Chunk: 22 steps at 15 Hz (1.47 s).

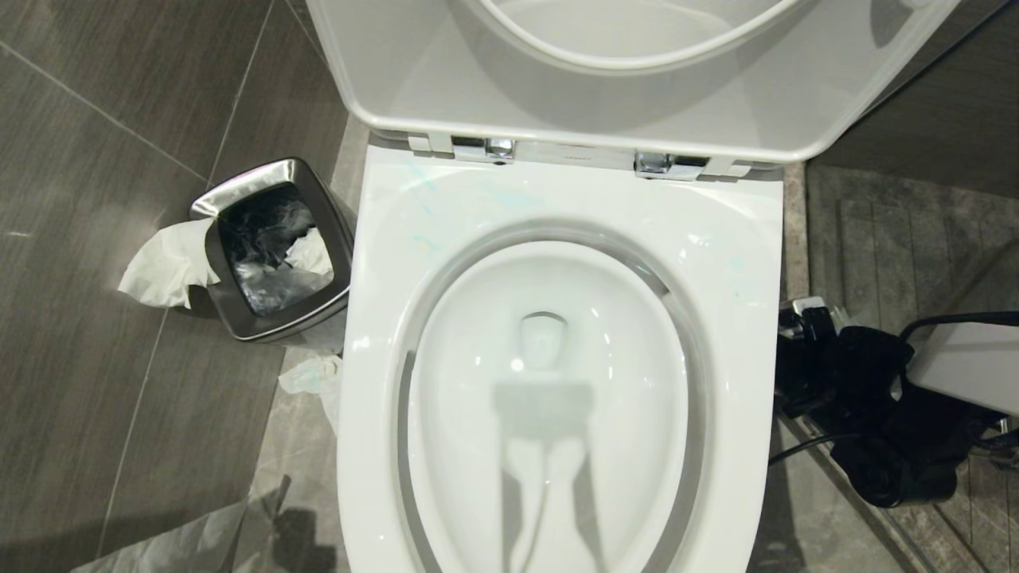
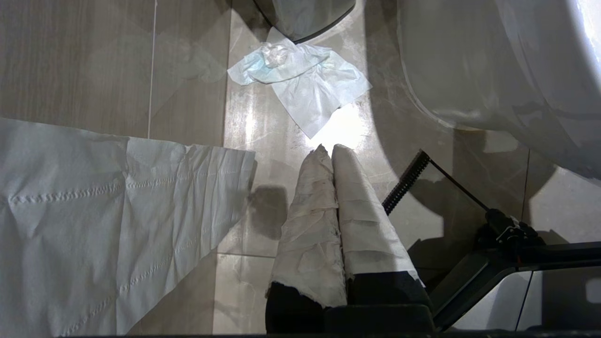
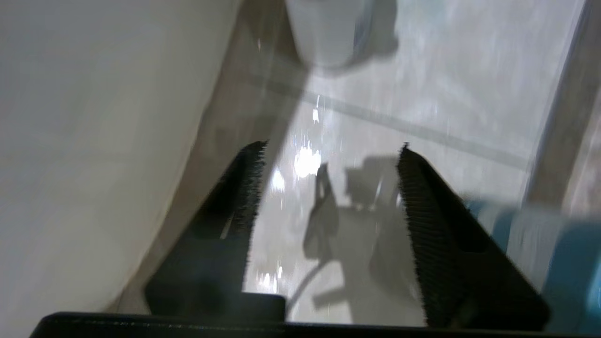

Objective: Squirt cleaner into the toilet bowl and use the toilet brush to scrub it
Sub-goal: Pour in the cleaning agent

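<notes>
The toilet bowl (image 1: 740,263) fills the middle of the head view, with its seat and lid raised. Faint teal streaks of cleaner (image 1: 422,203) lie on the back of the white rim, and the water in the basin looks clear. The toilet brush is out of view. My right arm (image 1: 868,398) hangs low on the floor to the right of the toilet. Its right gripper (image 3: 331,145) is open over shiny floor with nothing between the jaws. My left gripper (image 2: 327,148) is shut and empty, its paper-wrapped fingers (image 2: 310,211) pointing at the floor left of the toilet.
A square steel waste bin (image 1: 239,322) with tissue hanging over its edge stands left of the toilet. Crumpled tissue (image 2: 300,80) and a long paper sheet (image 2: 94,211) lie on the floor. A blurred blue thing (image 3: 554,249) sits beside my right gripper, a white round thing (image 3: 328,33) ahead of it.
</notes>
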Motion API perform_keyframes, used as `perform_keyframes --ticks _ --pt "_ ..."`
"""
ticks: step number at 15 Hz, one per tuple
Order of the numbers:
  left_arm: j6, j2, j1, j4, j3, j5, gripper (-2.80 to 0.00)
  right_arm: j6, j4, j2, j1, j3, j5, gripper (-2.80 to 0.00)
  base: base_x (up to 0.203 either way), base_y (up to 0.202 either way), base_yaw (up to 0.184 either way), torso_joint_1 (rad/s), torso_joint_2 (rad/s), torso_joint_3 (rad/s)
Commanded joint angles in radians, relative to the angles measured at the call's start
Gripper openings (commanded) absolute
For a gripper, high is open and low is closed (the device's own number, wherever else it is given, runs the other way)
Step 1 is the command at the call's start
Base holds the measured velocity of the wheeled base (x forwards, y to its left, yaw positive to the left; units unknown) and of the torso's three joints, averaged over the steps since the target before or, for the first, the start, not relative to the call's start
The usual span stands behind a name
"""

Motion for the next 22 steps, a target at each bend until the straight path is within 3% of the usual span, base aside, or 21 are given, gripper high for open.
perform_keyframes --ticks 1,8,11,22 --pt "0.002 0.001 0.000 0.001 0.000 -0.002 -2.80 -0.001 -0.009 0.016 0.005 -0.060 0.002 0.00 0.000 0.000 0.000 0.000 0.00 0.000" --pt "0.004 0.001 0.000 0.001 0.000 -0.005 -2.80 -0.013 -0.009 0.114 0.052 -0.246 -0.005 0.00 0.000 0.000 0.000 0.000 0.00 0.000" --pt "0.004 0.001 0.000 0.001 0.000 -0.006 -2.80 -0.064 -0.009 0.147 0.055 -0.296 -0.019 0.00 0.000 0.000 0.000 0.000 0.00 0.000" --pt "0.007 0.001 0.000 0.001 -0.002 -0.008 -2.80 -0.078 -0.009 0.235 0.075 -0.553 -0.054 0.00 0.000 0.000 0.000 0.000 0.00 0.000"
